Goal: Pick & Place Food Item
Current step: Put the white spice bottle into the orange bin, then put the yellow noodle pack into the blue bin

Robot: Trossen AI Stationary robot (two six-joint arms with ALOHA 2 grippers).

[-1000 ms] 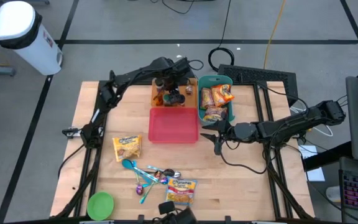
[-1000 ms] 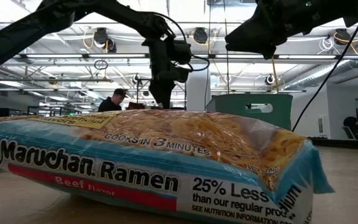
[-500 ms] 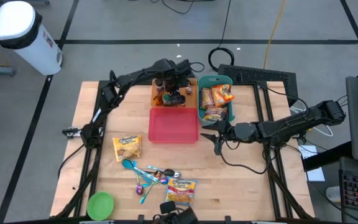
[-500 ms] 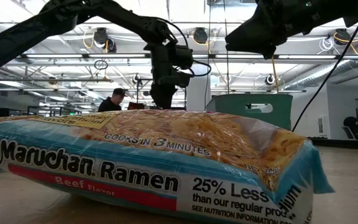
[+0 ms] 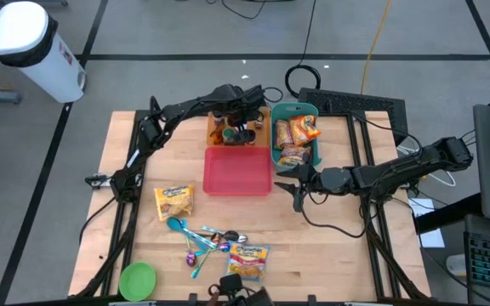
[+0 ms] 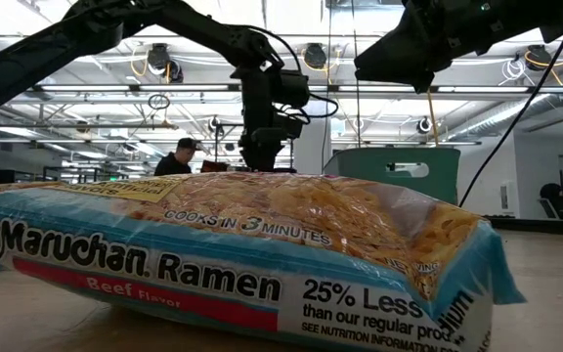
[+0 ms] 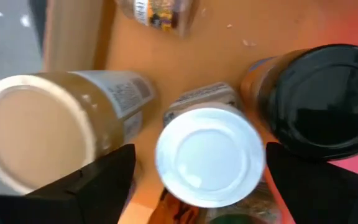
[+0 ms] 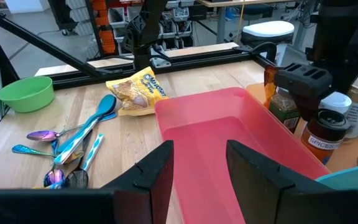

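Left claw (image 7: 191,180) spread wide and empty over white-lidded jar (image 7: 209,152) standing in orange bin (image 5: 228,127); probably rigid, smooth, slippery glass, best gripped around the lid; right claw (image 5: 294,188), part open and empty, beside red tray (image 5: 238,171).

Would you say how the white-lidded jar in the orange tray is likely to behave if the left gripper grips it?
The white-lidded jar stands upright between a black-lidded jar and a beige-lidded jar, so it would probably nudge them. It looks rigid and may slip in the left gripper, whose jaws straddle it open. Being round, it would likely roll if tipped.
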